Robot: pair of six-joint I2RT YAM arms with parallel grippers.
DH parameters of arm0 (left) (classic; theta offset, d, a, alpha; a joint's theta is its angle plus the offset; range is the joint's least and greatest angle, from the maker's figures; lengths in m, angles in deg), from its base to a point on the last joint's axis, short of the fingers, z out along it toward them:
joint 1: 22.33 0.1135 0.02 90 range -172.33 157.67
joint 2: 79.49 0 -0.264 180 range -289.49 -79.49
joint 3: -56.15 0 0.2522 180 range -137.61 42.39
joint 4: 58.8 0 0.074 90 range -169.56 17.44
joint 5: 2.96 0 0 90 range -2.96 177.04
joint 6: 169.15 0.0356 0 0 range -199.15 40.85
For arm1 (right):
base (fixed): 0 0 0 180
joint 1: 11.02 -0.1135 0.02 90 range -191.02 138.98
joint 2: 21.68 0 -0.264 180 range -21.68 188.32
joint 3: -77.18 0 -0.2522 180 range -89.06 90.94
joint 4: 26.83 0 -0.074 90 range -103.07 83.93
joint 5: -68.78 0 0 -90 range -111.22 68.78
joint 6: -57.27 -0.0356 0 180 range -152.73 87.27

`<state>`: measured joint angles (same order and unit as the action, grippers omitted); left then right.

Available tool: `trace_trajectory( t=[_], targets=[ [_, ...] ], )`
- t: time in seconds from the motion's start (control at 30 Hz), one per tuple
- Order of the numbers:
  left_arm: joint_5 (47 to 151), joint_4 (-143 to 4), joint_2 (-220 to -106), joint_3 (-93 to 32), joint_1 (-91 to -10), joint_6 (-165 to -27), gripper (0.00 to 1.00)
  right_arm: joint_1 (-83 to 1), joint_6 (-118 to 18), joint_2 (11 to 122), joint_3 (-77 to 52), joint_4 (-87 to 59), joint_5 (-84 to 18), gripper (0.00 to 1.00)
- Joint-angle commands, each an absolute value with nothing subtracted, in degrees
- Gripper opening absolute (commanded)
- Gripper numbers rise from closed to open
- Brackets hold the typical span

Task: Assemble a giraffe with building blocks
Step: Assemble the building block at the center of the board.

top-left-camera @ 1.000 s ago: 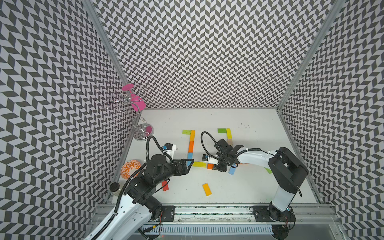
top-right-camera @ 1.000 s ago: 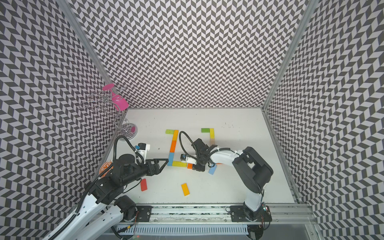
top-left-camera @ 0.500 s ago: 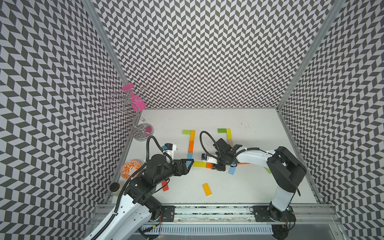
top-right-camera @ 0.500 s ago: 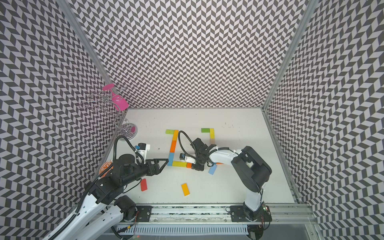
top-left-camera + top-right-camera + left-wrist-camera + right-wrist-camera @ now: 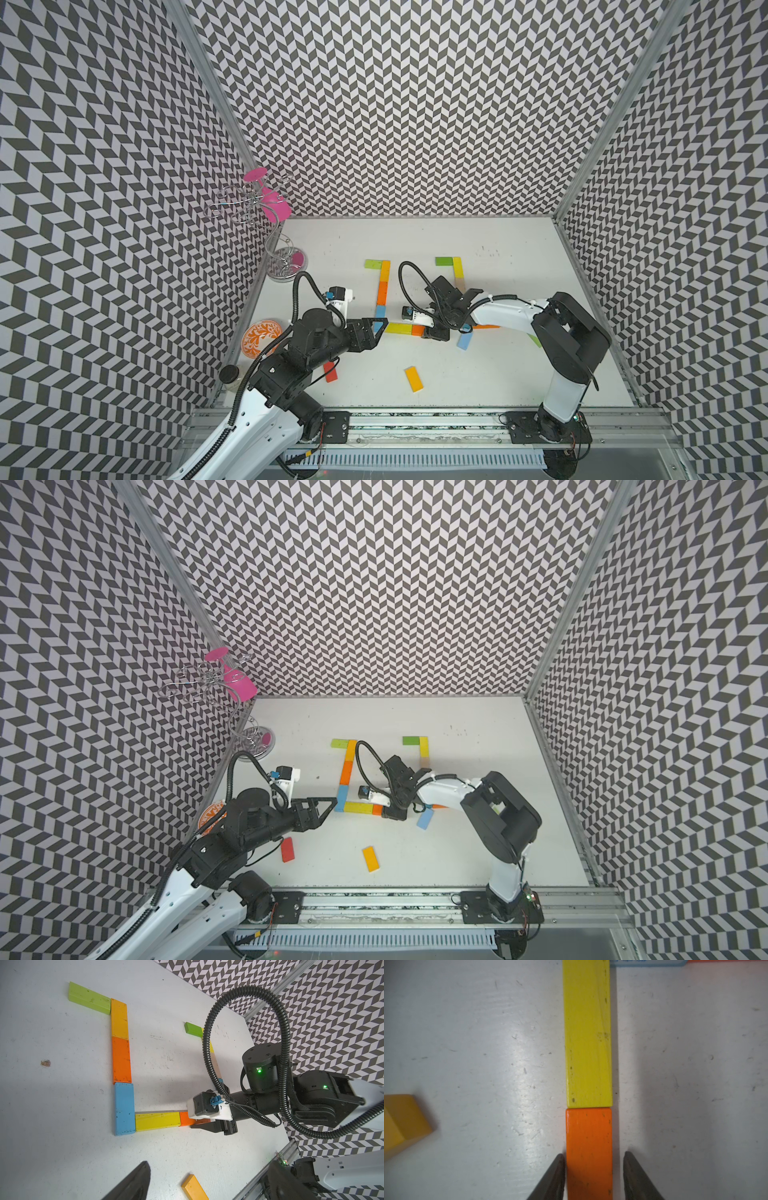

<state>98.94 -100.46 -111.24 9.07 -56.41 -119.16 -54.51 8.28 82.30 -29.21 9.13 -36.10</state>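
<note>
The building blocks lie flat on the white table (image 5: 498,386). A line of green (image 5: 373,264), amber (image 5: 385,270), orange (image 5: 382,291) and blue (image 5: 379,312) blocks meets a row of a yellow block (image 5: 398,328) and an orange block (image 5: 588,1136). My right gripper (image 5: 592,1157) straddles that orange block, open; one finger (image 5: 556,1174) is at its edge and a gap shows at the other. My left gripper (image 5: 209,1164) hovers open and empty near the blue block's corner (image 5: 380,330). A green (image 5: 444,261), yellow (image 5: 457,268) and tan group lies further back.
Loose blocks lie about: amber (image 5: 414,378), red (image 5: 331,371), light blue (image 5: 464,340), and green (image 5: 536,341) by the right arm. An orange-patterned bowl (image 5: 261,338) and a dark-lidded jar (image 5: 227,374) sit at the left edge. A wire stand (image 5: 284,266) stands back left.
My right gripper's jaws have parted from the orange block, which stays end to end with the yellow one. The left arm has not moved.
</note>
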Motion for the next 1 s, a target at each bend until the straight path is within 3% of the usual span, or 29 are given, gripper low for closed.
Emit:
trace_trajectory(
  t=[0.0, 0.2, 0.23, 0.37, 0.73, 0.9, 0.97],
  targets=[
    [99.36, -99.1, -110.87, 9.53, -56.25, -119.33, 0.89, -54.84, 9.35, 82.84, -29.02, 9.5, -35.02, 0.52],
    [99.21, -99.36, -110.78, 9.44, -56.27, -119.4, 0.91, -54.88, 9.63, 81.3, -28.86, 9.63, -35.01, 0.64],
    [99.08, -99.52, -110.78, 9.3, -56.25, -119.5, 1.0, -54.88, 9.63, 80.95, -28.8, 9.61, -35.02, 0.65],
    [97.12, -101.78, -111.18, 8.6, -56.25, -120.3, 1.0, -54.87, 9.23, 78.63, -28.77, 9.4, -35.11, 0.69],
    [77.83, -121.52, -119.26, 3.03, -56.16, -129.46, 1.0, -54.91, 5.16, 61.95, -32.9, 6.27, -35.49, 0.72],
    [75.79, -126.6, -122.3, 1.7, -56.0, -132.41, 1.0, -55.72, 2.48, 52.02, -37.54, 4.86, -36.11, 0.72],
    [76.41, -127.6, -122.98, 2.11, -55.9, -133.45, 0.95, -56.43, 1.43, 47.97, -40.08, 3.47, -35.88, 0.72]
  ],
)
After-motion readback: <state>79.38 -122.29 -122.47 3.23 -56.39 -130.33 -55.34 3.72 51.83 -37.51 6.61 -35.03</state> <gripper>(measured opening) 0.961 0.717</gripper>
